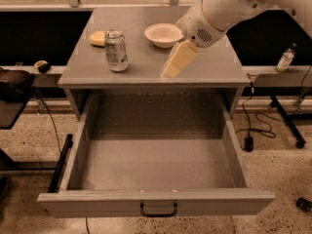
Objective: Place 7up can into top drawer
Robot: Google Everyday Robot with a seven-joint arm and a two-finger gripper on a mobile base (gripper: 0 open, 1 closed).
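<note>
— Where did the 7up can (116, 50) stand?

— Upright on the grey cabinet top (209, 65), near its left edge and closer to the front than the back. A yellow sponge (97, 37) lay just behind it, toward the back-left corner.

— And further along?

— A white bowl (164, 34) sat near the middle of the top, toward the back edge. Right of it the white arm (222, 9) reached in from the upper right, and the gripper (172, 70) hung over the top's front edge, a little right of centre, tilted down and to the left, apart from the can. It was open; it held nothing visible.

— The top drawer (156, 201)?

— Pulled out wide below the front edge, its grey inside showing and its black handle (158, 210) at the centre of the front panel.
</note>
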